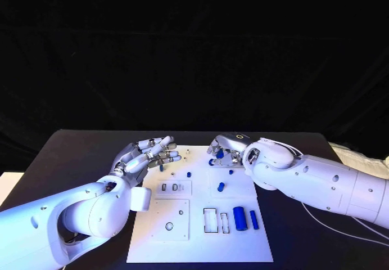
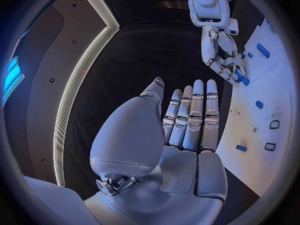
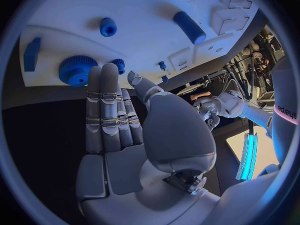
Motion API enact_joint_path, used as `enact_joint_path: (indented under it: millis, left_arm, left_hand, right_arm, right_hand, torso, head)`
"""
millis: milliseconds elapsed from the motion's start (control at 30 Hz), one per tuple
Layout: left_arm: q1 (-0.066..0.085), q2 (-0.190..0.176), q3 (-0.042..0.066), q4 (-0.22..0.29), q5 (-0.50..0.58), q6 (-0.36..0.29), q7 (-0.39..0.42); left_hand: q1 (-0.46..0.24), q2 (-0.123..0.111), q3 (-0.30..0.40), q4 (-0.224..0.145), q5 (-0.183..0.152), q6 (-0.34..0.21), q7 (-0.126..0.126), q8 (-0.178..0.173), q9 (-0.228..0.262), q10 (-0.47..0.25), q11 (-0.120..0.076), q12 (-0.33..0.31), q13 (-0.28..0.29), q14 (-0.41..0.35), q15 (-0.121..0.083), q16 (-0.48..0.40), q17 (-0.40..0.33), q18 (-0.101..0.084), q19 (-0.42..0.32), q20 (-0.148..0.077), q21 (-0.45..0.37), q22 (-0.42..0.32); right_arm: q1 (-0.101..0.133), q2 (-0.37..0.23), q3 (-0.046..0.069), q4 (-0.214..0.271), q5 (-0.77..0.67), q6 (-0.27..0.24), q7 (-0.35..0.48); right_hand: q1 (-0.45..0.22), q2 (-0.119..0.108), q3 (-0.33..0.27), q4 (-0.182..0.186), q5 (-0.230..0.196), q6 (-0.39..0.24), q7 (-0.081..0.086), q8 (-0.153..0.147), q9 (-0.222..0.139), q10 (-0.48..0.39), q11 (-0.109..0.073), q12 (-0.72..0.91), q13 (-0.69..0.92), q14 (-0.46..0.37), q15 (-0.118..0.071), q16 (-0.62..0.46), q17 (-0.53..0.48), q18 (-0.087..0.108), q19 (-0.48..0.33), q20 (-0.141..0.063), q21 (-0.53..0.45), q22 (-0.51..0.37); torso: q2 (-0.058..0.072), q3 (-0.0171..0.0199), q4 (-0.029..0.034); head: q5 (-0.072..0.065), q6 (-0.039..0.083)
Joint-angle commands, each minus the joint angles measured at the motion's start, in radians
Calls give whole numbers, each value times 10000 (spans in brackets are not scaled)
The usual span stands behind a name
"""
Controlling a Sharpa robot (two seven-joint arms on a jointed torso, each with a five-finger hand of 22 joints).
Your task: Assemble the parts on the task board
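We are hovering our right hand (image 1: pixel 225 151), fingers straight and holding nothing, over the blue gear (image 3: pixel 77 70) at the task board's (image 1: pixel 243 247) far edge. It looks rigid, light and toothed; we judge its rim the best hold. Our left hand (image 1: pixel 150 154) is lying released beside the board.

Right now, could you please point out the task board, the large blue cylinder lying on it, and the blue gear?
task board (image 1: pixel 154 247): head view, bare near corner of the white plate.
large blue cylinder (image 1: pixel 239 218): head view, middle of its side.
blue gear (image 3: pixel 76 70): right wrist view, its toothed face.
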Motion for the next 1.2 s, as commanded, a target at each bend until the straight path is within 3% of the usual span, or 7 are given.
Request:
enact_joint_path:
  millis: [33, 200, 333, 667, 900, 1200]
  left_arm:
    - [24, -1, 12, 61, 57, 243, -46]
    - [34, -7, 14, 86, 58, 246, -68]
    - [41, -16, 14, 77, 58, 251, -88]
    - [53, -22, 15, 52, 58, 281, -133]
    - [57, -15, 15, 44, 58, 292, -163]
    - [63, -11, 15, 37, 58, 312, -207]
  left_hand:
    - [-40, 56, -18, -30, -17, 54, 42, -47, -12, 56, 45, -69, -1, 51, 17, -42, 16, 195, 95, 5, -21, -19]
    - [-40, 57, -19, -33, -17, 52, 45, -51, -13, 55, 48, -75, -1, 50, 19, -48, 18, 195, 94, 6, -24, -22]
    - [-38, 59, -19, -39, -16, 50, 51, -56, -13, 54, 51, -82, -1, 49, 21, -56, 21, 194, 93, 7, -28, -25]
    - [-34, 64, -18, -49, -15, 48, 56, -65, -14, 52, 57, -95, -2, 46, 25, -68, 25, 193, 91, 9, -35, -31]
    - [-29, 75, -15, -60, -13, 44, 63, -75, -16, 50, 62, -111, -3, 42, 29, -85, 30, 192, 88, 12, -44, -38]
    - [5, 87, -5, -112, -12, 24, 80, -111, -20, 41, 75, -159, -5, 34, 40, -133, 46, 191, 80, 20, -69, -59]
  right_arm:
    - [36, 58, 7, -79, -596, 725, -345]
    - [65, 76, 8, -74, -667, 962, -419]
    - [74, 70, 8, -56, -753, 1079, -488]
    - [80, 83, 8, -69, -835, 1162, -503]
    - [80, 143, 7, -111, -820, 1186, -466]
    - [80, 181, 7, -165, -757, 813, -536]
  right_hand:
    - [-12, -62, 125, 210, -27, -11, -47, -17, 11, 7, -37, -47, -11, 476, -35, 1360, 1055, 39, -70, 9, 511, 314]
    - [38, -219, 329, 437, -38, 29, -71, -27, 9, 53, -35, -59, -15, 448, -27, 3347, 2924, 53, -236, 25, 1207, 764]
    - [52, -240, 436, 549, -44, 135, -91, -5, 21, 161, -47, -44, -9, 470, -48, 4076, 3659, 21, -211, 27, 1608, 1151]
    - [122, -177, 690, 684, -142, 351, -130, 27, 42, 354, -83, -34, -5, 439, -85, 4677, 4224, -47, -129, 14, 2163, 1761]
    - [67, -172, 823, 848, -241, 499, -159, 30, 52, 504, -118, -38, -4, 433, -107, 5119, 4638, -96, -62, 0, 2543, 2179]
    - [-35, 119, 1007, 1238, -464, 903, -286, 131, 139, 857, -239, -15, 11, 410, -215, 5613, 5107, -170, 121, -55, 3048, 2798]
  torso:
    - [102, -2, 34]
    - [126, -9, 57]
    - [149, -10, 66]
    - [204, -39, 114]
    - [231, -37, 156]
    - [249, -59, 195]
  head:
    - [-34, -52]
    - [-34, -74]
    - [-40, -92]
    - [-108, -48]
    - [-110, -25]
    - [-112, -19]
